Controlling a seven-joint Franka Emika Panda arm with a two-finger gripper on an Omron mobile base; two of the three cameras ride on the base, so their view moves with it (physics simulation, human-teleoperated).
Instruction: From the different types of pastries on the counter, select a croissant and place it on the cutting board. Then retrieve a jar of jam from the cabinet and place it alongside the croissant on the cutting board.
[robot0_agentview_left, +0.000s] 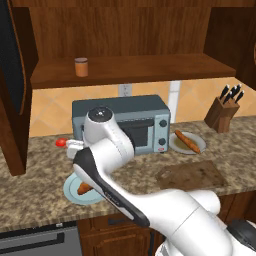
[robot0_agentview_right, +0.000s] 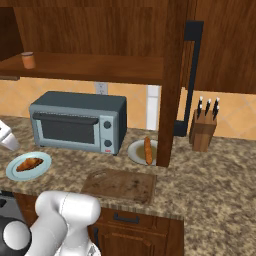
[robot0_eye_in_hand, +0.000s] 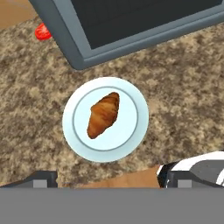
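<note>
A small golden-brown croissant (robot0_eye_in_hand: 103, 114) lies in the middle of a round light blue plate (robot0_eye_in_hand: 78, 135) on the speckled brown-grey granite counter (robot0_agentview_left: 35, 175), just in front of a grey-blue toaster oven (robot0_agentview_right: 75, 120). Seen from the hand, the plate sits well below the two dark fingertips of the gripper (robot0_eye_in_hand: 107, 178), which stand wide apart at the bottom corners with nothing between them (released, then, and touching neither plate nor pastry). The white arm (robot0_agentview_left: 115, 165) bends over that left part of the counter and covers the right part of the plate as seen from the left side.

The flat dark brown wooden cutting board (robot0_agentview_right: 120, 185) lies near the counter's front edge, to the right of the blue plate and well apart from it, with nothing on it. Behind the board, a longer orange-brown stick pastry (robot0_agentview_left: 187, 141) rests on a second, pale plate (robot0_agentview_left: 176, 145) just beside the oven's right end.

Up on the wide shelf of the dark reddish-brown wall cabinet (robot0_agentview_left: 130, 67) stands a small cylindrical jar (robot0_agentview_left: 81, 67) with orange-brown contents and a lighter lid, upright and alone toward the left. A wooden knife block (robot0_agentview_right: 204, 127) stands at the back right of the counter, and a small red thing (robot0_eye_in_hand: 43, 32) (I cannot tell what) lies by the oven's left corner.
</note>
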